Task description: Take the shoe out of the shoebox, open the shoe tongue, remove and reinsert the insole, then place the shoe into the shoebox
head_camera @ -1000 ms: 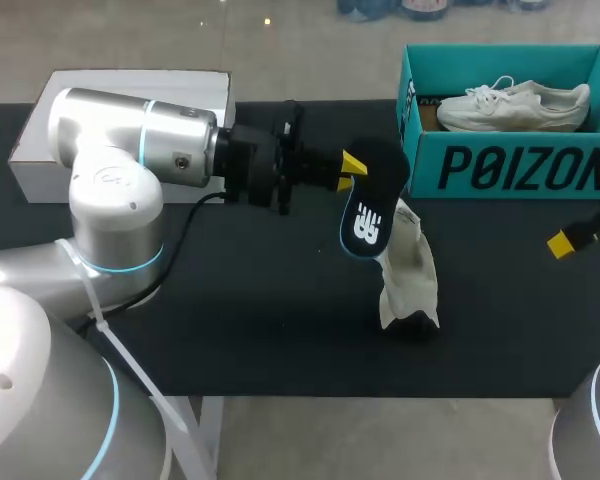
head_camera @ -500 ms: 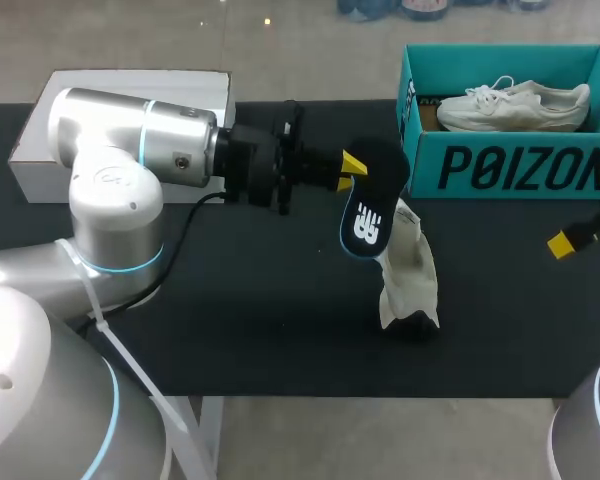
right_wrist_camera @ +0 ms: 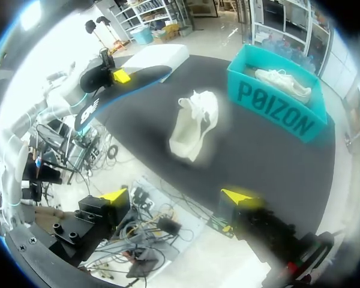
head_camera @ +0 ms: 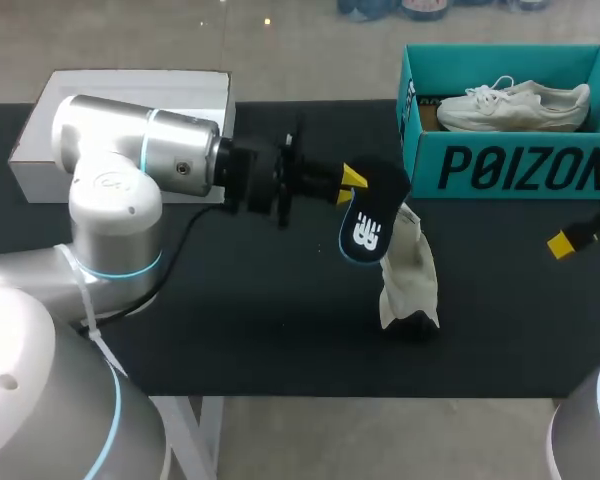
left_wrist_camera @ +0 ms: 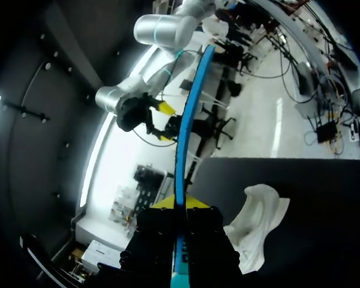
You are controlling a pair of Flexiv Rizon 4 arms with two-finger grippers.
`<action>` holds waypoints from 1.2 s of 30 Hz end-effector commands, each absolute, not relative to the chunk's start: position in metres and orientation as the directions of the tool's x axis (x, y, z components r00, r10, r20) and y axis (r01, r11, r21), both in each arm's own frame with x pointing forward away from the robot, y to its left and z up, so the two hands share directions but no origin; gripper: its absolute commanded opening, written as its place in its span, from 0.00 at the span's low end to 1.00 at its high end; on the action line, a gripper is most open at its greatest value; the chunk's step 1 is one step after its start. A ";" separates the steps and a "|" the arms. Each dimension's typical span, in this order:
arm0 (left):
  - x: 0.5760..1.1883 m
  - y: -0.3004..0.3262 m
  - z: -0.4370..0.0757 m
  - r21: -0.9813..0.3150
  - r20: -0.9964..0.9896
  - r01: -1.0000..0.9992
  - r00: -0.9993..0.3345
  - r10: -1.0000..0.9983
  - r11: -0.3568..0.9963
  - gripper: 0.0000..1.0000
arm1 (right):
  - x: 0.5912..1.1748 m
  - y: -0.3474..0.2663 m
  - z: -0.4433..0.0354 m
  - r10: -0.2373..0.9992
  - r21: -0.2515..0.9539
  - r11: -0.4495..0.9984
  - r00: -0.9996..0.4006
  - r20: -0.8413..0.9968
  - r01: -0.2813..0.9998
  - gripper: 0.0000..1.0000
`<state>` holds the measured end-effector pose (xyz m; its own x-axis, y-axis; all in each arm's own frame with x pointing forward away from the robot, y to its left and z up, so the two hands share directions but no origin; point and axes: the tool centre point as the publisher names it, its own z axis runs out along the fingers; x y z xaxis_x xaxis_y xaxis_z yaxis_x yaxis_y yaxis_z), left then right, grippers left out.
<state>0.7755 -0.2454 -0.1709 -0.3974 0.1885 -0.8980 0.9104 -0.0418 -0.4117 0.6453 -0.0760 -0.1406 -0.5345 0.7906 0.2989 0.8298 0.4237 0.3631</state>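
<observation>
At the far left of the table (head_camera: 230, 320) lies a flat white box (head_camera: 130, 90), and over its near edge the left arm comes in, pointing right along the table. The left gripper (head_camera: 344, 186) is clamped narrow on the insole's side edge, near the middle of its length. In the left wrist view the blue-edged sheet is seen edge-on, pinched from both sides between the yellow tips. At that grip the insole's long axis runs across the fingers and droops toward the near side, its printed face turned up to the head camera.

Just right of and nearer than the insole's near end, the white shoe (head_camera: 408, 270) rests flat on its sole on the black table, about mid-table. Its long axis runs roughly from near to far. In the head view the insole's tip overlaps the shoe's upper part. The right wrist view shows a gap between them, so I judge the insole to be hanging clear of the shoe. Which way the shoe's opening faces I cannot tell.

Reinsertion turns on this: the shoe lies right of and below the held insole, and the left arm is much the nearer.

Further right, at the far edge, the teal shoebox (head_camera: 500, 165) holds a second white shoe (head_camera: 515, 103). The right gripper (right_wrist_camera: 177, 196) hangs at the right edge, its fingers spread wide around nothing, well apart from the shoe on the table.
</observation>
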 end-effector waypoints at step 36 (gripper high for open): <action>0.737 -0.299 -0.254 -0.712 -0.691 0.696 -0.674 0.262 -0.090 0.00 | 0.648 -0.075 -0.141 0.791 0.358 0.424 -0.533 0.300 0.832 1.00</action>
